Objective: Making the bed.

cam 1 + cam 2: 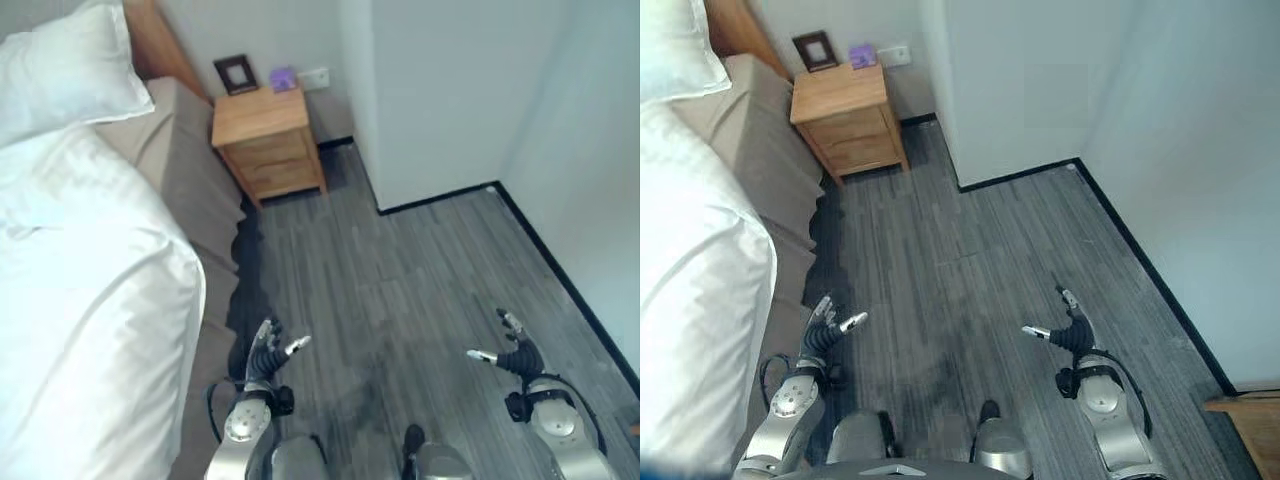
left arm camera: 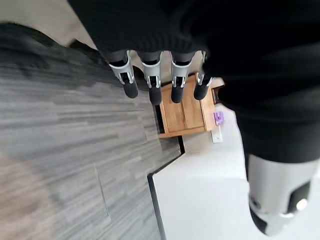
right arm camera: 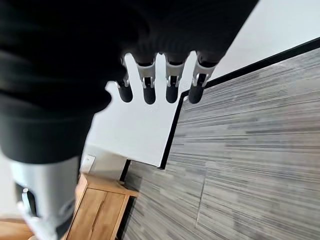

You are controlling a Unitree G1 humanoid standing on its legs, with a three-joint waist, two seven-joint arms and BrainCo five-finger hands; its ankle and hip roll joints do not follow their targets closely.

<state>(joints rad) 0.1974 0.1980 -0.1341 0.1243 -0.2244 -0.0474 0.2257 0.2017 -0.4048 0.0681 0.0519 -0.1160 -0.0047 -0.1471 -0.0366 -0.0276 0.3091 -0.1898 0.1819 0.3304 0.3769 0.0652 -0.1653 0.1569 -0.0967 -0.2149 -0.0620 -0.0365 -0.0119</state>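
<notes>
White duvet (image 1: 80, 300) covers the bed (image 1: 185, 190) along the robot's left side in the left eye view, pillow (image 1: 65, 70) at the head end, beige sheet bare along the near edge. Wooden headboard (image 1: 165, 45) behind the pillow. Wooden nightstand (image 1: 265, 140) sits just beside the bed against the wall, with a dark picture frame (image 1: 236, 74) and a small purple object (image 1: 284, 78) on top. Grey wood floor (image 1: 420, 260) fills the middle. Left hand (image 1: 265, 355) hangs low near the bed edge, not touching it, fingers straight and spread, holding nothing. Right hand (image 1: 518, 355) hangs over the floor well apart from the bed, fingers relaxed and empty.

Right eye view: same layout, and a wooden furniture corner (image 1: 1245, 425) shows at the lower right edge.

Left wrist view: fingers (image 2: 155, 87) extended in a row, nothing between them; nightstand and floor past them.

Right wrist view: fingers (image 3: 172, 82) straight, empty, over floor and white wall (image 3: 150, 130); nightstand corner at the frame's bottom.
</notes>
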